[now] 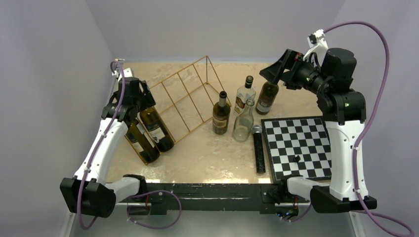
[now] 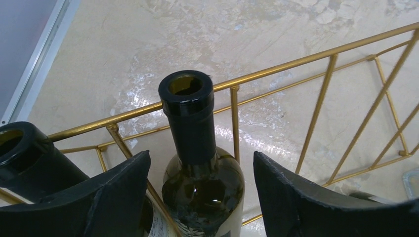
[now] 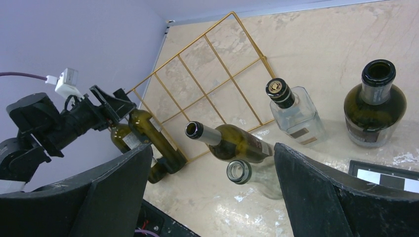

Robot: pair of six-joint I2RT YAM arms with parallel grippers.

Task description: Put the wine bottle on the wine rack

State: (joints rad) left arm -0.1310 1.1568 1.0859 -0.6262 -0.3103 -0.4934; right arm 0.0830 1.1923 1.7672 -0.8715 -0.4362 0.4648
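Observation:
The gold wire wine rack [image 1: 190,96] lies slanted at the back left. Two dark green wine bottles [image 1: 156,129] [image 1: 142,141] lie in its leftmost slots, necks pointing up the slope. My left gripper [image 1: 133,104] hovers at their necks. In the left wrist view it [image 2: 201,154] is open, with a finger on each side of one bottle's shoulder [image 2: 203,190] and a gap on both sides; the second bottle [image 2: 29,158] lies to the left. My right gripper [image 1: 274,70] is raised at the back right, and the right wrist view shows it [image 3: 212,146] open and empty.
A dark green bottle [image 1: 221,114], a clear square bottle [image 1: 244,95], a clear round bottle [image 1: 243,123] and a brown bottle [image 1: 267,98] stand mid-table. A black cylinder [image 1: 259,150] lies beside a chessboard [image 1: 298,146] holding a small dark piece [image 1: 296,159].

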